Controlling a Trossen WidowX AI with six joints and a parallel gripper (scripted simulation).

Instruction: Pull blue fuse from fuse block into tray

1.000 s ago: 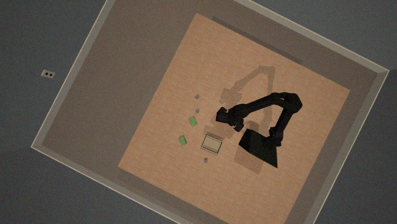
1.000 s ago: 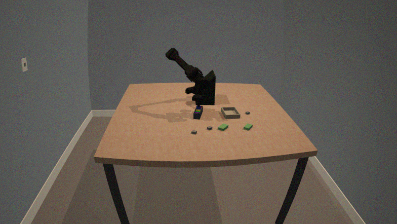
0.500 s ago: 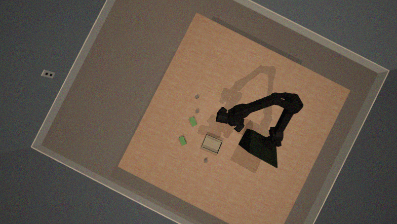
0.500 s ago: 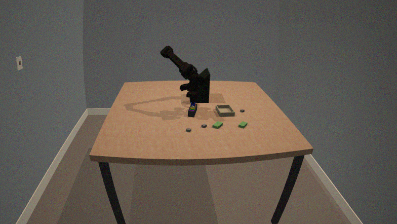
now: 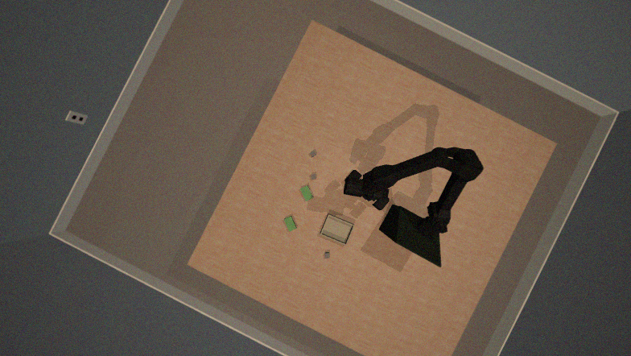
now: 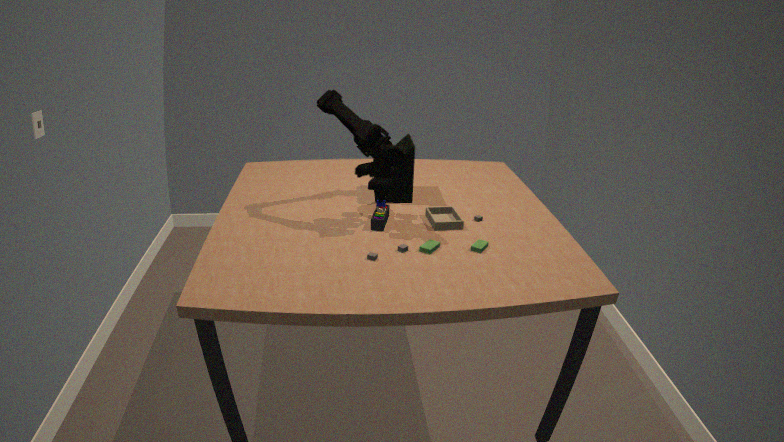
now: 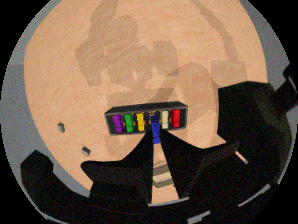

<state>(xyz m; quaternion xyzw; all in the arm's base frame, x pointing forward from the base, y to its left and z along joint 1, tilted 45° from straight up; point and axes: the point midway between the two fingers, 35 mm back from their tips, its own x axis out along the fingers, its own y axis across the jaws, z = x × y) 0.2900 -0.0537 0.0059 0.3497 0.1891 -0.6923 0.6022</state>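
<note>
My gripper (image 6: 381, 201) (image 7: 155, 132) is shut on the blue fuse (image 6: 381, 204) (image 7: 156, 134), which points down between the fingertips. The fuse stands higher than the others, over its place in the black fuse block (image 6: 378, 224) (image 7: 145, 107); whether its lower end is fully clear of the block I cannot tell. Purple (image 7: 117, 123), green (image 7: 129, 122), yellow (image 7: 140, 122), white (image 7: 165, 119) and red (image 7: 176, 118) fuses sit in the block. The arm hides the block in the top view. The tray (image 5: 331, 233) (image 6: 447, 225) stands beside the block and holds nothing visible.
Two green blocks (image 5: 307, 192) (image 5: 290, 223) (image 6: 429, 246) (image 6: 479, 245) lie beyond the tray. Small grey blocks (image 5: 312, 153) (image 5: 313, 175) (image 6: 372, 256) (image 6: 402, 248) lie near them, and another grey block (image 5: 327, 254) (image 6: 478, 218) lies on the tray's other side.
</note>
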